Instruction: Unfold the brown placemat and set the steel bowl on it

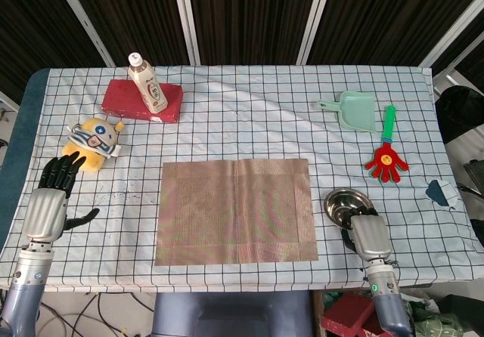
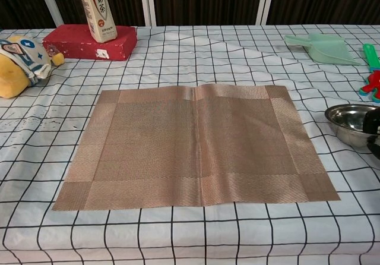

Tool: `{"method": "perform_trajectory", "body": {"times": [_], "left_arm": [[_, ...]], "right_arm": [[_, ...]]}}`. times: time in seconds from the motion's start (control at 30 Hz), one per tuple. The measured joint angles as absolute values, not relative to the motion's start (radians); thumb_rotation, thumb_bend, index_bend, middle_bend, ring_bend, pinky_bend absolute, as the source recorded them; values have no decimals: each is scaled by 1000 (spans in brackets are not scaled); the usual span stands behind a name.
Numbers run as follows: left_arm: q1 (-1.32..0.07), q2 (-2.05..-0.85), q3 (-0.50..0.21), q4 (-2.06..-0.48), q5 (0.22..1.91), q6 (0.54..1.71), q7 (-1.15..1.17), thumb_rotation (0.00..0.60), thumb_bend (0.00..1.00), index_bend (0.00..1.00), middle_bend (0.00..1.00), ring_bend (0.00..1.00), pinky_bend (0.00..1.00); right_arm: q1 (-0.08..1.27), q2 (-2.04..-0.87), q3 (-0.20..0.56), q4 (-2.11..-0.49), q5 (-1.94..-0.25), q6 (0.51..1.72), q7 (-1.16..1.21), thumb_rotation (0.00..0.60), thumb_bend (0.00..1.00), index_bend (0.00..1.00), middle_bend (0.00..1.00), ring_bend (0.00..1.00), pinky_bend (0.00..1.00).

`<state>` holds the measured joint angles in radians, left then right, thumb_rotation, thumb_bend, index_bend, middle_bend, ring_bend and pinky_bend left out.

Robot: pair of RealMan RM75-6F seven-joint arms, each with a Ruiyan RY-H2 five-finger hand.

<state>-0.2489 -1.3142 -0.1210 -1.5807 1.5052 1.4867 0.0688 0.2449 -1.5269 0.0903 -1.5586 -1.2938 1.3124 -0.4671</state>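
Observation:
The brown placemat (image 1: 236, 211) lies unfolded and flat on the checked cloth in the middle of the table, also filling the chest view as the placemat (image 2: 196, 146). The steel bowl (image 1: 346, 201) stands on the cloth just right of the mat, apart from it. My right hand (image 1: 368, 237) sits at the bowl's near rim with dark fingers (image 2: 374, 128) curled against the bowl (image 2: 350, 121); whether they grip it is hidden. My left hand (image 1: 51, 193) hovers at the table's left edge, fingers spread, holding nothing.
A yellow plush toy (image 1: 94, 142) sits left of the mat. At the back left, a bottle (image 1: 147, 85) stands on a red box (image 1: 144, 101). A green dustpan (image 1: 352, 110) and a red hand-shaped toy (image 1: 387, 156) lie at the back right.

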Motion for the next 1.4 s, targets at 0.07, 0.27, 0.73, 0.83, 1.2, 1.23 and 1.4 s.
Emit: {"method": "perform_trajectory", "body": {"times": [0.07, 0.27, 0.73, 0.83, 1.2, 1.23, 1.4], "left_arm": [[-249, -1314, -122, -1581, 1505, 1487, 68, 600, 24, 61, 22, 3, 11], [-250, -1313, -124, -1581, 1503, 1486, 64, 600, 23, 61, 23, 2, 11], [-250, -1311, -129, -1578, 1499, 1489, 57, 600, 24, 61, 22, 3, 11], [-251, -1310, -131, -1578, 1498, 1489, 54, 600, 23, 61, 23, 3, 11], [-254, -1305, -144, -1575, 1481, 1483, 40, 600, 24, 61, 23, 3, 11], [-255, -1305, -146, -1574, 1477, 1482, 39, 600, 23, 61, 22, 3, 11], [-259, -1305, -154, -1569, 1465, 1475, 35, 600, 23, 61, 22, 2, 11]], "right_arm": [[249, -1526, 88, -1565, -1323, 1320, -453, 600, 602, 709, 469, 319, 367], [267, -1525, 83, -1601, -1422, 1350, -426, 600, 608, 730, 485, 321, 368], [381, -1615, 138, -1695, -1464, 1285, -542, 600, 608, 732, 487, 323, 368], [402, -1659, 155, -1695, -1426, 1256, -560, 600, 608, 732, 486, 322, 368], [478, -1854, 195, -1597, -1318, 1188, -608, 600, 586, 732, 477, 322, 368], [482, -1868, 195, -1584, -1315, 1187, -609, 600, 563, 732, 473, 322, 368], [501, -1934, 195, -1525, -1306, 1187, -612, 600, 265, 615, 353, 285, 359]]}}
